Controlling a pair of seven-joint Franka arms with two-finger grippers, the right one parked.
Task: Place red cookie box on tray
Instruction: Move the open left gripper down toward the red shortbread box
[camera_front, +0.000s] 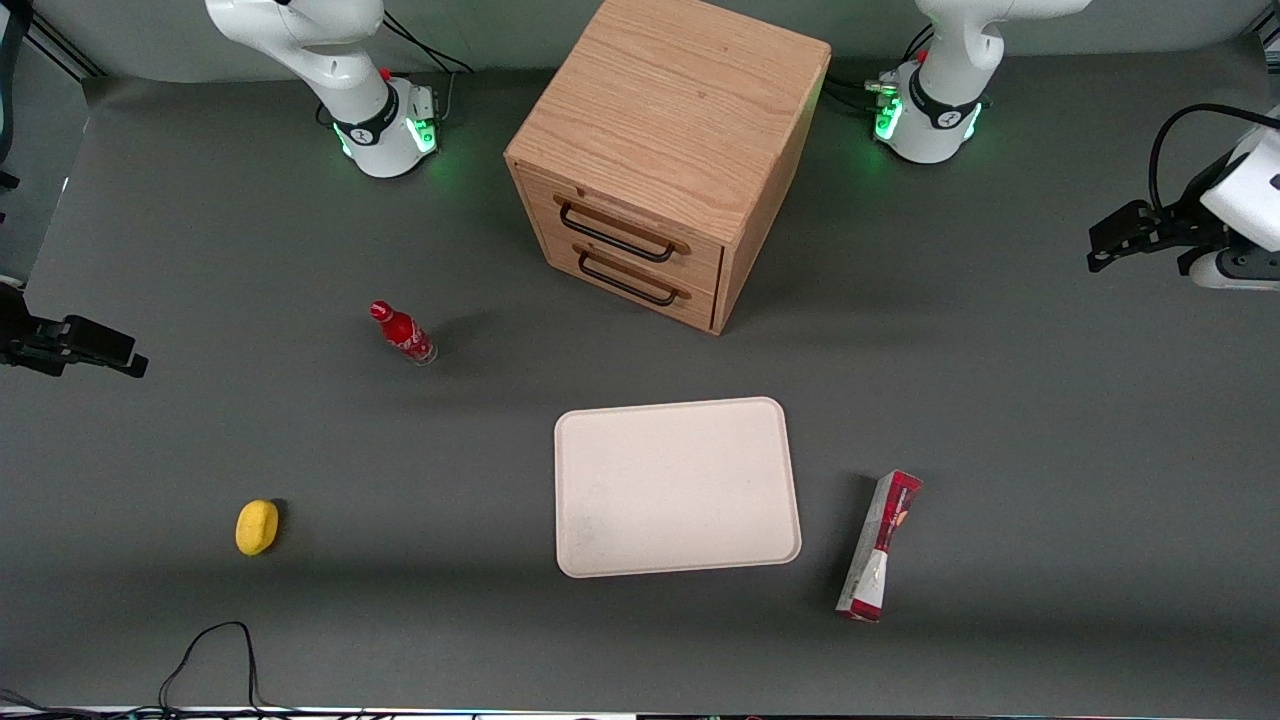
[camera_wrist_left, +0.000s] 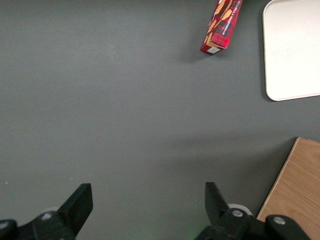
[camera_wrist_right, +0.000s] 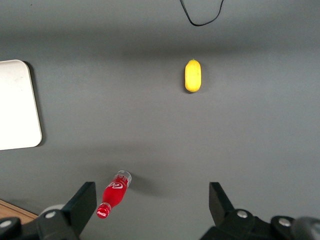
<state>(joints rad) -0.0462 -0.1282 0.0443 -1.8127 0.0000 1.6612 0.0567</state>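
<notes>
The red cookie box (camera_front: 880, 545) lies flat on the grey table beside the cream-white tray (camera_front: 675, 487), toward the working arm's end. The tray has nothing on it. My left gripper (camera_front: 1103, 250) hangs above the table edge at the working arm's end, well apart from the box and farther from the front camera than it. In the left wrist view the gripper (camera_wrist_left: 147, 192) is open and empty over bare table, with one end of the box (camera_wrist_left: 221, 25) and a corner of the tray (camera_wrist_left: 295, 50) ahead of it.
A wooden two-drawer cabinet (camera_front: 665, 150) stands farther from the front camera than the tray. A small red bottle (camera_front: 402, 333) and a yellow lemon-like object (camera_front: 257, 527) sit toward the parked arm's end. A black cable (camera_front: 210, 650) loops at the near edge.
</notes>
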